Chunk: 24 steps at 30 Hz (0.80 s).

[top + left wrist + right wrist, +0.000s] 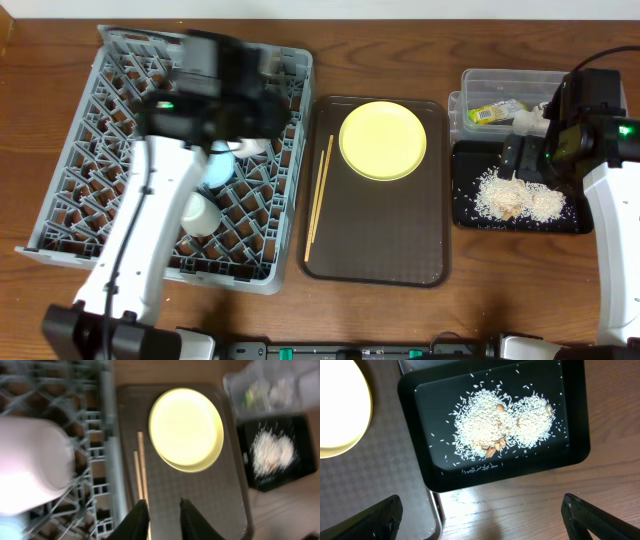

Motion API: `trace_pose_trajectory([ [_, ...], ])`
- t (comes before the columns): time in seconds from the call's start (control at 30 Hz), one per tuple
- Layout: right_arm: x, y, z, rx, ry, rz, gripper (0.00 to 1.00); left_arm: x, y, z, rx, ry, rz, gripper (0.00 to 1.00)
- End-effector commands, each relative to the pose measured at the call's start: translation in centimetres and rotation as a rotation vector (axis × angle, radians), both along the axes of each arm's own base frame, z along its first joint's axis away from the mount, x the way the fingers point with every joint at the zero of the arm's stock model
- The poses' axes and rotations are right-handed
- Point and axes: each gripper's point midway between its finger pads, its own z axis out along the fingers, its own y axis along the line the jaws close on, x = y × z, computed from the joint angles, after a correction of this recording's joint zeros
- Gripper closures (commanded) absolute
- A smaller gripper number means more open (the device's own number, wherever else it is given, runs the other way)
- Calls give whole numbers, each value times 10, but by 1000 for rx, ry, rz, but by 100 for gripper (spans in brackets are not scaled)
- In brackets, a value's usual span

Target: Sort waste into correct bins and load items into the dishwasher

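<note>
My left gripper (278,112) (162,503) hangs over the right rim of the grey dishwasher rack (90,150) (108,445), slightly open and empty. A light blue bowl (215,170), a white bowl (252,147) (30,465) and a small cream cup (200,212) sit in the rack. The yellow plate (383,140) (186,427) and the chopsticks (320,195) (141,465) lie on the brown tray. My right gripper (522,160) (492,520) is wide open above the black tray (465,165) (575,410), which holds rice crumbs (515,195) (500,422). The clear tub (500,78) holds the wrapper (487,114) and tissue (530,120).
The large dark brown serving tray (390,230) (200,495) (380,490) lies between the rack and the two bins. A few stray grains lie around the pile in the black tray. My left arm crosses over the rack's left half.
</note>
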Motion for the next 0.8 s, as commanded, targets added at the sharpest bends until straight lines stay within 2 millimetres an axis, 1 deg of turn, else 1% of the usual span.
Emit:
trace_pose_trajectory([
  [0.0, 2, -3, 6, -11, -18, -14, 1, 3, -14, -32, 153, 3, -37, 78],
  [0.1, 2, -2, 6, -8, -19, -14, 1, 4, -36, -52, 172, 29, -88, 79],
  [0.13, 2, -1, 6, -3, -19, -12, 1, 5, -40, -61, 184, 40, -96, 81],
  [0.17, 2, 0, 6, 4, -20, -10, 1, 6, -43, -70, 197, 53, -100, 87],
  [0.23, 3, 2, 6, 17, -21, -6, 1, 10, -46, -89, 216, 87, -106, 93],
  [0.3, 2, 2, 6, 17, -20, -6, 1, 13, -47, -108, 232, 124, -109, 94],
  [0.33, 2, 2, 6, 17, -20, -6, 1, 13, -47, -114, 237, 133, -109, 94],
  [0.4, 2, 2, 5, 17, -18, -6, 1, 20, -41, -127, 284, 139, -87, 94],
  [0.47, 2, 2, 5, 17, -17, -6, 1, 28, -30, -134, 348, 120, -53, 94],
  [0.57, 1, 2, 5, 17, -16, -6, 1, 40, -17, -137, 428, 77, -7, 94],
  [0.77, 0, 3, 5, 18, -10, -6, 1, 51, -15, -144, 455, 51, -4, 94],
])
